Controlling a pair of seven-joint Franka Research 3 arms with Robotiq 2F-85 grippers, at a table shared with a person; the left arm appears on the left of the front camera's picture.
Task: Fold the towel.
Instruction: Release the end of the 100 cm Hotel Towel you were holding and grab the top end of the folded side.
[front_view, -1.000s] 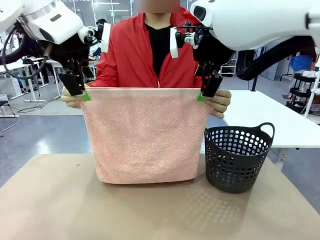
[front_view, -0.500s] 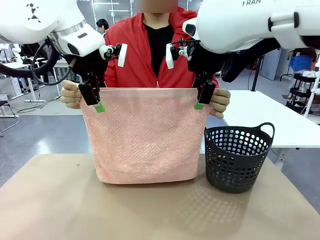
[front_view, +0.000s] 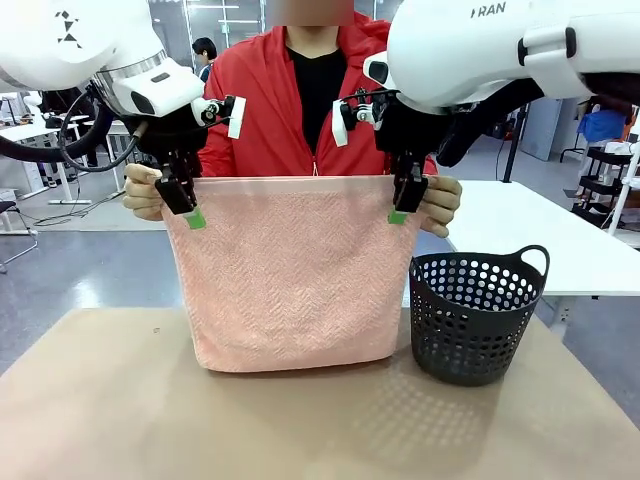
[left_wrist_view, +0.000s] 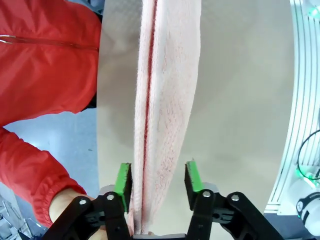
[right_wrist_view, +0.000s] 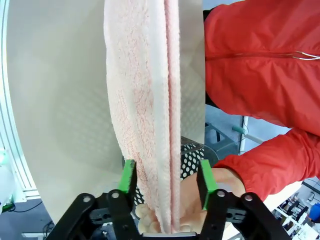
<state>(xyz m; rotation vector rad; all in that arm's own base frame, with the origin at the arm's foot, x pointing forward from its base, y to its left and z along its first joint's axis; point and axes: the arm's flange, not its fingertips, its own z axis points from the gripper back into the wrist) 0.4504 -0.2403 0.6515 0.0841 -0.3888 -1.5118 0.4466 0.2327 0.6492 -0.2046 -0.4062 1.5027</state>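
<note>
The salmon-pink towel (front_view: 290, 270) hangs doubled from the person's two hands, its lower edge resting on the table. My left gripper (front_view: 190, 208) is at the towel's top left corner, beside the person's hand (front_view: 143, 192). In the left wrist view its green pads (left_wrist_view: 123, 180) stand on both sides of the towel (left_wrist_view: 165, 100). My right gripper (front_view: 400, 205) is at the top right corner, by the other hand (front_view: 440, 205). In the right wrist view it (right_wrist_view: 166, 184) straddles the towel (right_wrist_view: 142, 90) with gaps beside the cloth.
A dark perforated basket (front_view: 475, 315) stands on the table right of the towel, close to its lower corner. The brown table (front_view: 150, 420) stretches toward me. The person in a red jacket (front_view: 260, 110) stands right behind the towel.
Both grippers came down from beside the hands onto the towel's top corners. The left jaws are closing around the cloth, and the right jaws have narrowed.
</note>
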